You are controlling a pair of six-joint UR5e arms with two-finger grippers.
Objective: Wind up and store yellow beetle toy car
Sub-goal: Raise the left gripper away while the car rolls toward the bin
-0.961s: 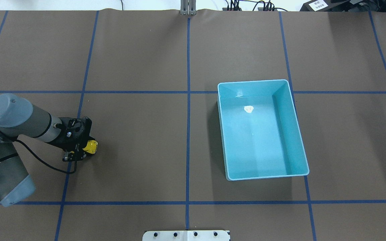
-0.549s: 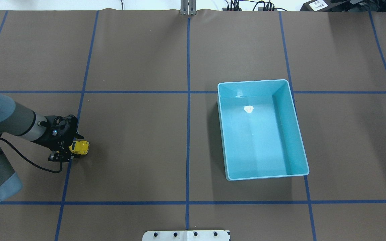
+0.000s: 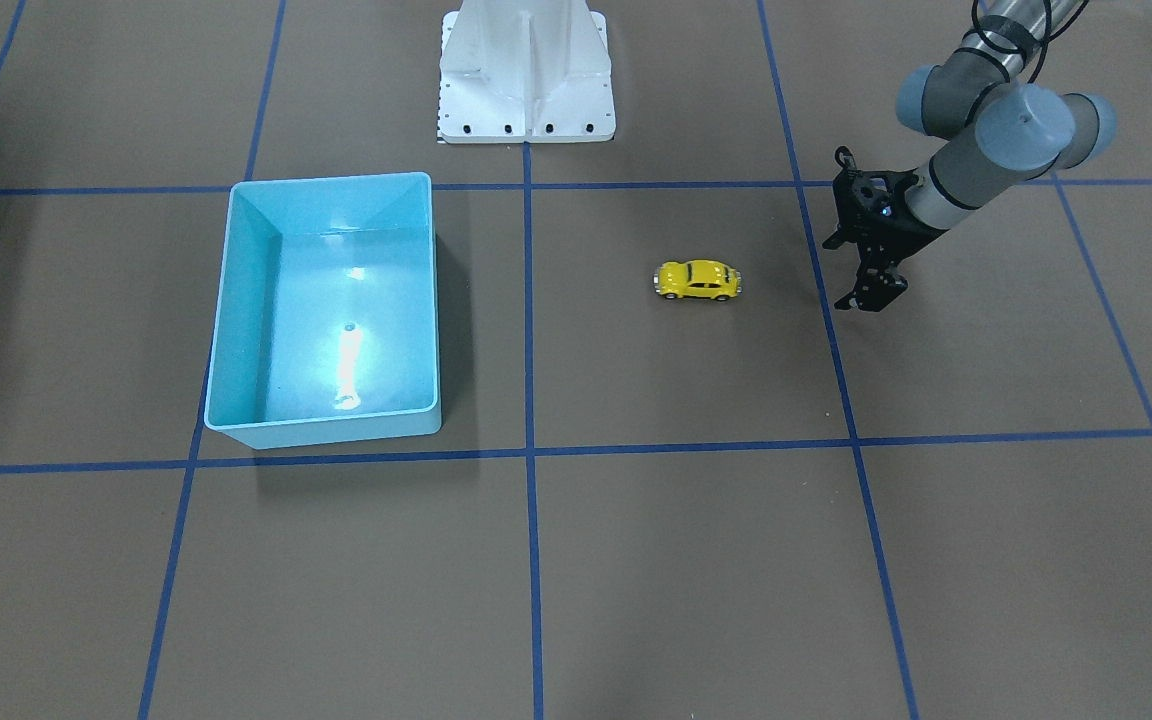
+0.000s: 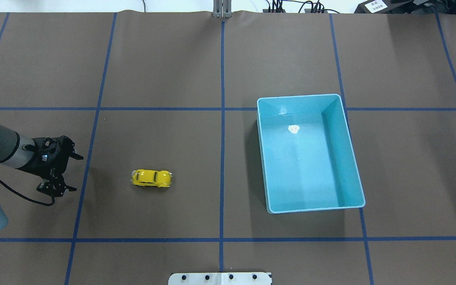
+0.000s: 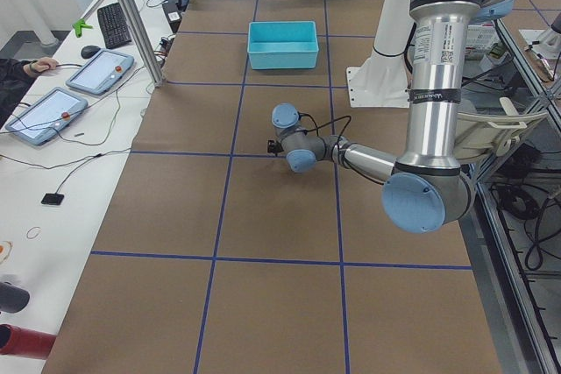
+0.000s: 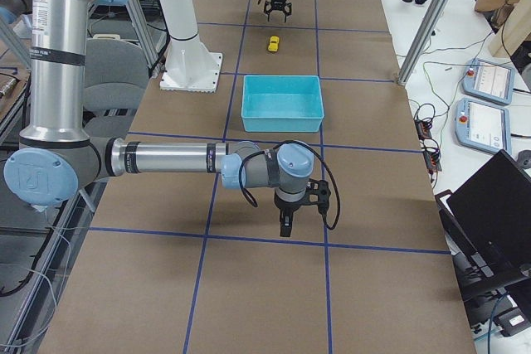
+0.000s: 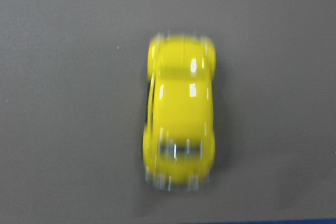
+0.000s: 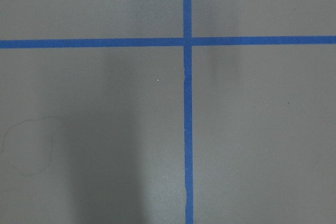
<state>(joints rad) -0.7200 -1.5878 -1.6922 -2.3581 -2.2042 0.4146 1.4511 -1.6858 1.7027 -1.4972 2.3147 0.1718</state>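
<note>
One tiny glossy yellow beetle toy car [image 4: 151, 178] stands free on the brown worktop [image 4: 172, 59], between the left gripper [image 4: 73, 173] and the light blue plastic bin [image 4: 297, 96]; its long axis follows that line; the left jaws are spread, empty, nearer; the right gripper [image 6: 290, 209] is far off, and its jaws are open.

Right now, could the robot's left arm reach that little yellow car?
Probably yes: the yellow car sits on bare table close to the open left gripper, nothing between them. It looks blurred, so may be rolling.
</note>
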